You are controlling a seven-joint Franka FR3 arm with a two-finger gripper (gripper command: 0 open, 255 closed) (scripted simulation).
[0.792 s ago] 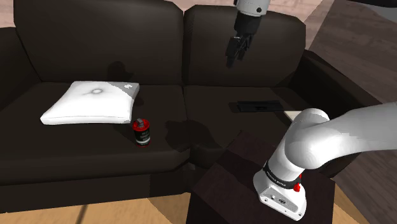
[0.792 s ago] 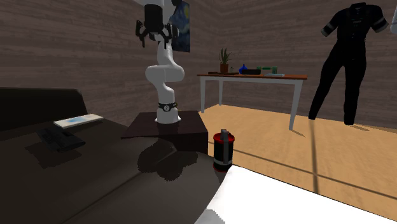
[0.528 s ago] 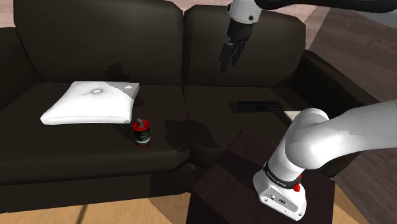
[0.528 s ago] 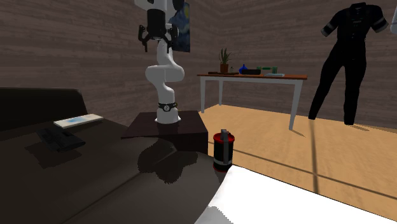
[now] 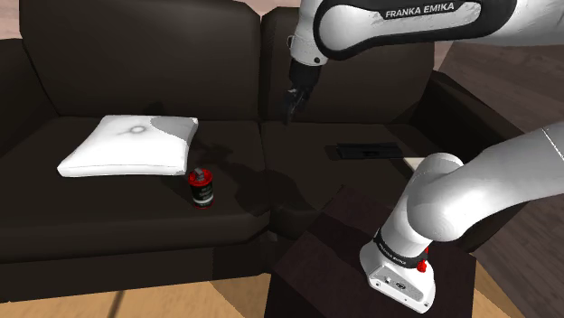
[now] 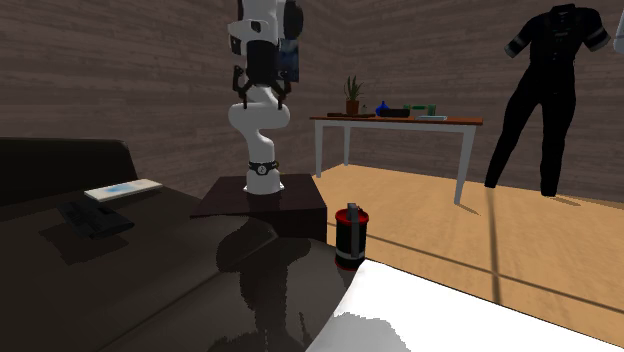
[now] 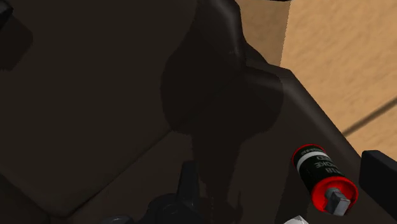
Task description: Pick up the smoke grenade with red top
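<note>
Heads up: your gripper [image 5: 292,108] hung with jaws open and empty, and the red-topped smoke grenade [image 5: 201,187] stood well below and off to one side of them, just beside the white pillow [image 5: 126,149], so a crooked descent could've knocked it over.

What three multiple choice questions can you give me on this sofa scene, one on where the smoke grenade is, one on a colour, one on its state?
1. Where is the smoke grenade? A on the sofa seat beside the white cushion; B on the floor; C on the stand.
2. What colour is its top? A blue; B red; C yellow.
3. What is its state? A lying flat; B gripped and lifted; C standing upright, free.
Answers: 1 A, it stands at the cushion's corner. 2 B, a red cap shows. 3 C, the end effector hangs in the air, well apart from it.
</note>
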